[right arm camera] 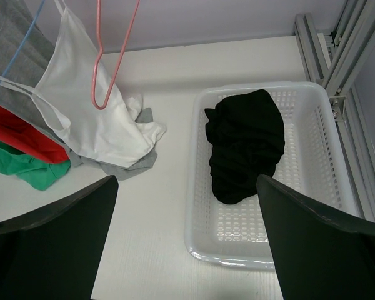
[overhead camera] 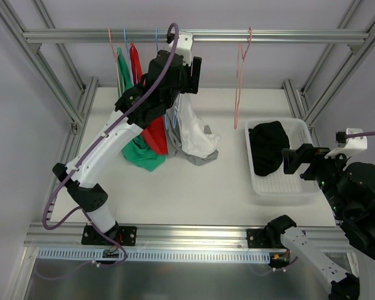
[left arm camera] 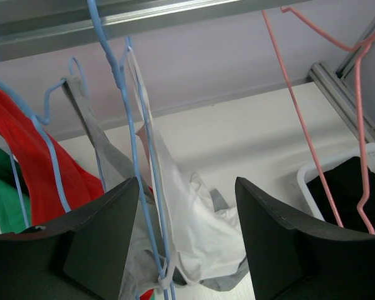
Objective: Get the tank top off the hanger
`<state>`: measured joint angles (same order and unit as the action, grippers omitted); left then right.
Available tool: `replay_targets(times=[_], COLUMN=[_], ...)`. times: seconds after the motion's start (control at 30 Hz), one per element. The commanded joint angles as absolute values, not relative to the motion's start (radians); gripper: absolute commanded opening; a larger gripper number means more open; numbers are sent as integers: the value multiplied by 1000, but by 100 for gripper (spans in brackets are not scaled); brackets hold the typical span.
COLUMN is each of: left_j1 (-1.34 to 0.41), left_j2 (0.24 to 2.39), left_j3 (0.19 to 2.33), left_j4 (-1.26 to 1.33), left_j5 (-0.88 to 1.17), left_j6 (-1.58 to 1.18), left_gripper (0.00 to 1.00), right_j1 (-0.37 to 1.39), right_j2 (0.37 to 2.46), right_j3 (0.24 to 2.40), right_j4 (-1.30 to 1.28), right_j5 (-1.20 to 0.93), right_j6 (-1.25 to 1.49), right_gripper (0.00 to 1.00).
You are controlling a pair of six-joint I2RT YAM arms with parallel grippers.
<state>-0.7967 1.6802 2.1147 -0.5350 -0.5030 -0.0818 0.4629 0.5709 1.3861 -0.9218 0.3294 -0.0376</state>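
A white tank top point(overhead camera: 197, 134) hangs by a strap from a blue hanger point(left arm camera: 134, 162) on the top rail, its lower part bunched on the table. It also shows in the left wrist view point(left arm camera: 197, 228) and the right wrist view point(right arm camera: 94, 119). My left gripper point(overhead camera: 192, 67) is raised near the rail and open. In its wrist view point(left arm camera: 186, 187) the blue hanger wires and the white fabric lie between the jaws, which touch neither. My right gripper point(overhead camera: 292, 159) is open and empty, hovering by the basket; it also shows in its wrist view point(right arm camera: 186, 181).
Grey point(left arm camera: 94, 134), red point(overhead camera: 155, 140) and green point(overhead camera: 140, 156) tops hang left of the white one. An empty pink hanger point(overhead camera: 239, 81) hangs to the right. A white basket point(overhead camera: 281, 187) at the right holds a black garment point(overhead camera: 267, 147). Metal frame posts surround the table.
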Motion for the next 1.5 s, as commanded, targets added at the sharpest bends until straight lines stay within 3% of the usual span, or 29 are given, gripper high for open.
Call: replay_targets(times=[0.0,0.3,0.4,0.43,0.47,0.57,1.0,1.23,1.47], left_j1=[-767,-692,-690,-690,-690,-690,-721,-771,-946], left_j2=[1726,1796,1799,1798,1793,1766,1635,1520,1259], left_j3=[2135,2135,2143,2144,2143,2128,2145,1984,1662], left_j4=[-522,-522,-522,-522,-522,-522,-500,-488,-491], left_j5=[-506,-450,-428,-425,-416,-400,-258,-213,-278], left_j6=[-61,-91,-84,-84,-89,-104,-169,-210,-227], left_gripper=[64,54,36,22,14,0,0,0,0], right_j1=[468,468,469,469,468,469,468,468,469], right_j2=[586,575,577,578,581,589,603,603,621], right_j3=[1396,1399,1399,1401,1402,1401,1384,1373,1315], right_j4=[-873,-873,-873,-871,-871,-873,-839,-815,-720], right_j5=[305,276,278,276,276,275,242,198,-176], right_j6=[-34,-37,-38,-37,-37,-37,-46,-51,-68], right_gripper=[100,100,99,99,100,99,100,99,99])
